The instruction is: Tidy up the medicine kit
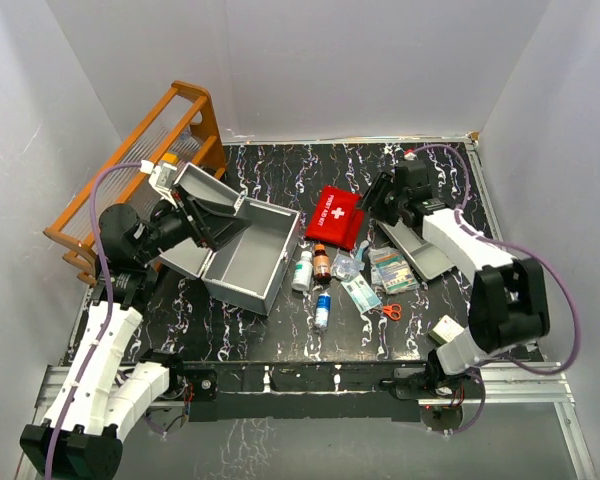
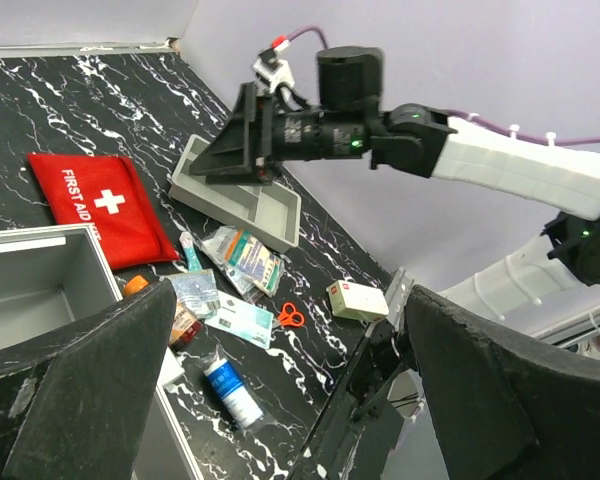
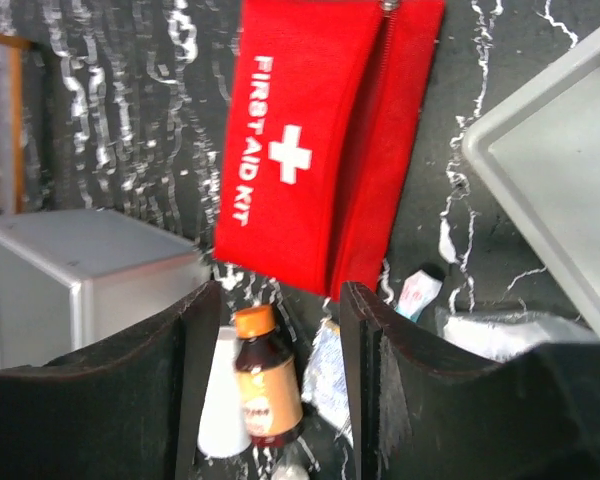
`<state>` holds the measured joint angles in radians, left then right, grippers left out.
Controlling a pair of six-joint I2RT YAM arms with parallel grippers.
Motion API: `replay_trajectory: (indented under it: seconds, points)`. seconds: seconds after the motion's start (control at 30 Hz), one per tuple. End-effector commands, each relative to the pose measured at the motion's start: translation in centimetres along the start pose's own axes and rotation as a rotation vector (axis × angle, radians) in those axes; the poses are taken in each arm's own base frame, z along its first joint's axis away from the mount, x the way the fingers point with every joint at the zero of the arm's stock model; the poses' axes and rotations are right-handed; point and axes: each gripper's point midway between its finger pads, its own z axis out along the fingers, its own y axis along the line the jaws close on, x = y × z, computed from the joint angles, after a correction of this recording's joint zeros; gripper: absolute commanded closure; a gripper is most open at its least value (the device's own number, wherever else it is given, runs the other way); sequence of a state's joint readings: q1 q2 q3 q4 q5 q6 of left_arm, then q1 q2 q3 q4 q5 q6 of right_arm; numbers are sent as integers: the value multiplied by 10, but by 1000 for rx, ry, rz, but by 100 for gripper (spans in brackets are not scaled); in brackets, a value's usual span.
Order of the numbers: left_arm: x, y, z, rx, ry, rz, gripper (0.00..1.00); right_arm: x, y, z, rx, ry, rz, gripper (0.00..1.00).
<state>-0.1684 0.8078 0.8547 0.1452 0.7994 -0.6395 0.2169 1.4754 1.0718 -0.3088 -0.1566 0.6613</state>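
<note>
— Closest to the lens, bottom left?
— Left arm base [image 1: 80, 440], bolted at the near edge of the counter [image 1: 280, 170]. Stretches up the left side toward a wooden rack [image 1: 145, 150] at the far left.

— And the left gripper [image 2: 288, 300]?
— Spread wide, with hold of nothing. Hangs at the left end of the grey box [image 1: 250, 255], beside its raised lid [image 1: 202, 185]. Touching or not, cannot tell.

— Inside that box?
— Open to the top view. Only bare grey floor and walls on show.

— Further right?
— Red first aid pouch [image 1: 335, 215], flat on the counter beyond the box's right corner. Zipped or not, hard to say. In front of it, loose on the counter: white bottle [image 1: 302, 270] just beside the box wall, then brown bottle [image 1: 322, 263] with an orange cap, side by side. Nearer the arms, a blue-and-white tube [image 1: 322, 312].

— Then?
— Heap of sachets and packets [image 1: 375, 275], with orange-handled scissors [image 1: 390, 311] at its near edge.

— Right gripper [image 3: 275, 295]?
— Parted, gripping nothing. Hovers at the pouch's right edge.

— Last container?
— Grey tray [image 1: 425, 258], just right of the packets, partly under the right arm. Visible part bare. Off by the right arm's base, a small white carton [image 1: 446, 328], outside both box and tray.
</note>
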Motion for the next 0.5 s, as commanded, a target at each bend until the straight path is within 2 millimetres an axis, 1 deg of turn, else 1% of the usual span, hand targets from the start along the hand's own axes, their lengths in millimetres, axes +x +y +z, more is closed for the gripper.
replay_trajectory:
  seconds: [0.0,0.07,0.13,0.2,0.27,0.33,0.43,0.47]
  points:
    - [-8,-12,3,60,-24,17,1,-25,-3,33,29,-72,-10,53]
    - [-7,-10,4,59,-19,13,1,-17,3,51,-23,-19,-29,56]
    - [-6,-8,5,56,-15,5,1,-9,4,66,-32,28,-30,58]
    - [-5,-8,5,55,-10,-3,1,0,-6,83,-4,65,-17,59]
    - [-4,-7,5,53,-5,-8,1,2,-3,89,-21,66,-18,59]
    - [-2,-7,5,49,-1,-6,1,7,-2,95,-40,86,-14,58]
    - [-4,-5,4,36,-4,2,1,15,-7,105,-23,115,-3,58]
    - [-6,-6,5,35,-11,6,1,17,-9,109,-7,117,-4,60]
